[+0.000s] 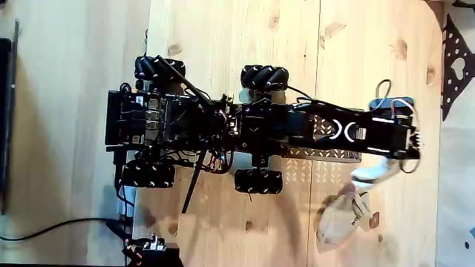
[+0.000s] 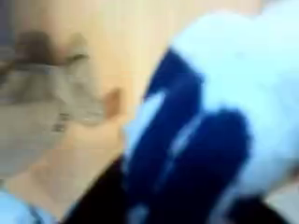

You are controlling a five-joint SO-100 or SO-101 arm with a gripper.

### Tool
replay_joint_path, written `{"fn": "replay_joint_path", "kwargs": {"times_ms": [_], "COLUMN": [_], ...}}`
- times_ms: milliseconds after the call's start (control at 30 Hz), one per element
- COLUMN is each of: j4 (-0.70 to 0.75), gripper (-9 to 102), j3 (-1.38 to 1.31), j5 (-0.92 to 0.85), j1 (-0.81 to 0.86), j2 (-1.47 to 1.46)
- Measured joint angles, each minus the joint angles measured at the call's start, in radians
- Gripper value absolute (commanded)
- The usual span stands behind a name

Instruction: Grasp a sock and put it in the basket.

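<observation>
1. Fixed view from above: the pale wooden floor [image 1: 223, 44] spreads across the picture, knots showing in the boards.
2. On it the black wheeled robot [image 1: 185, 122] lies lengthwise, four ribbed wheels at its corners, and its arm [image 1: 349, 130] reaches out to the right.
3. Under the arm sits the basket [image 1: 326, 153] — a perforated tray, its lower edge showing just beside the lower right wheel.
4. Lower right, on the floor, lies the beige-grey sock [image 1: 338, 222], crumpled, a little below the arm's end.
5. At the arm's right end the gripper [image 1: 382, 167] sits right over the white sock [image 1: 371, 174], right of the basket and outside it.
6. Wrist view: blurred white cloth with dark blue marks fills the right — whether the fingers are spread or pinching it, I cannot tell.
</observation>
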Motion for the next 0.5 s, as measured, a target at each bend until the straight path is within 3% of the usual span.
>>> {"fn": "replay_joint_path", "kwargs": {"times_ms": [500], "j4": [0.072], "gripper": [0], "j3": [0.252], "j5": [-0.166], "j1": [-0.014], "j2": [0.175]}}
